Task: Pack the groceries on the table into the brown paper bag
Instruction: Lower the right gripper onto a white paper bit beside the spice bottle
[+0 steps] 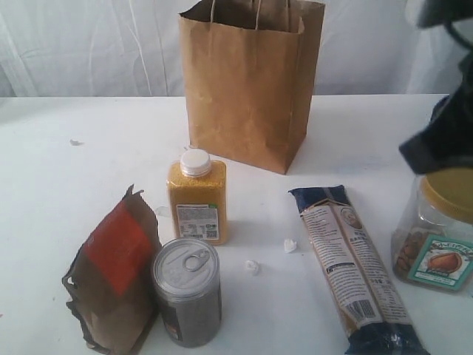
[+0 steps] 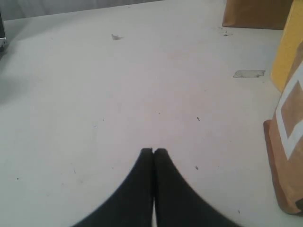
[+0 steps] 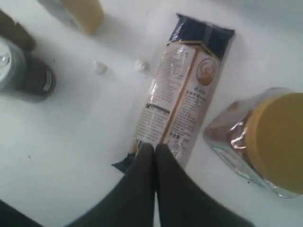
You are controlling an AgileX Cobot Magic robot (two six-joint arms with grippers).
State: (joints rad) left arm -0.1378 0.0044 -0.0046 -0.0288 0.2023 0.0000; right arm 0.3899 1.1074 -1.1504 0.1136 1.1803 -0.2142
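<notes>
The brown paper bag stands open at the back of the table. In front of it are a yellow-grain bottle, a silver can and an orange-labelled brown pouch. To the right lie a long pasta packet and a gold-lidded jar. My right gripper is shut and empty, hovering over one end of the pasta packet, beside the jar. My left gripper is shut and empty over bare tabletop, with the pouch off to one side.
Two small white scraps lie between the bottle and the pasta packet. A dark arm hangs over the jar at the right edge. A white curtain backs the table.
</notes>
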